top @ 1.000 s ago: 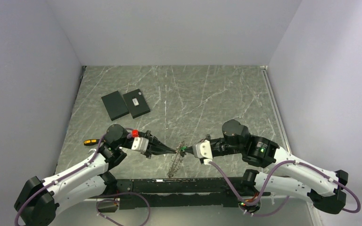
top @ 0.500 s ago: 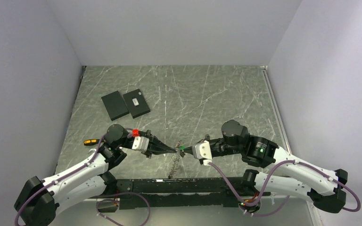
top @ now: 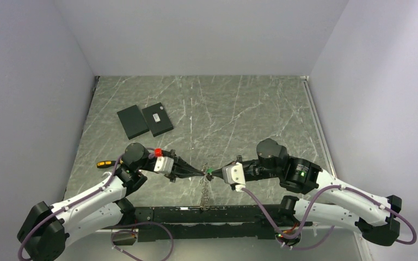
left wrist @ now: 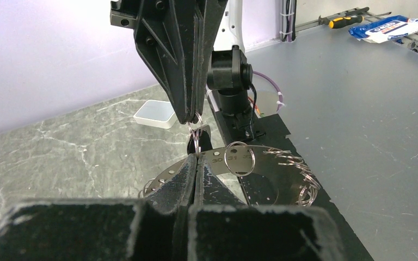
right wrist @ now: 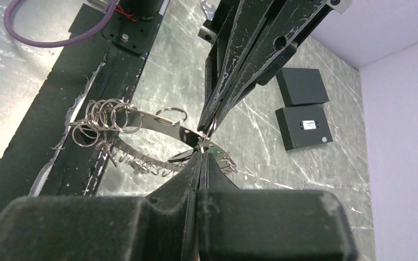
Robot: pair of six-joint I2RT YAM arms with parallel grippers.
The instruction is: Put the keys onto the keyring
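My left gripper (top: 202, 173) and right gripper (top: 212, 173) meet tip to tip above the table's near middle. Both are shut on the keyring (left wrist: 196, 138), a small thin ring pinched between the two pairs of tips; it also shows in the right wrist view (right wrist: 209, 128). Its grey chain (top: 203, 190), a curved metal strip (right wrist: 141, 117) carrying several loose rings, hangs below, with the green tag (top: 209, 173) at the tips. A small dark key head (right wrist: 179, 157) hangs beside the right fingertips. A black-and-yellow screwdriver (top: 104, 163) lies left of the left arm.
Two flat black boxes (top: 132, 121) (top: 158, 119) lie at the back left of the marble table (top: 239, 114). The black base rail (top: 196, 213) runs along the near edge under the chain. A small clear box (left wrist: 154, 113) sits on the table beyond the right gripper.
The chain, which slanted down to the left, has swung to hang nearly straight below the tips. Both grippers stay shut and have hardly moved.
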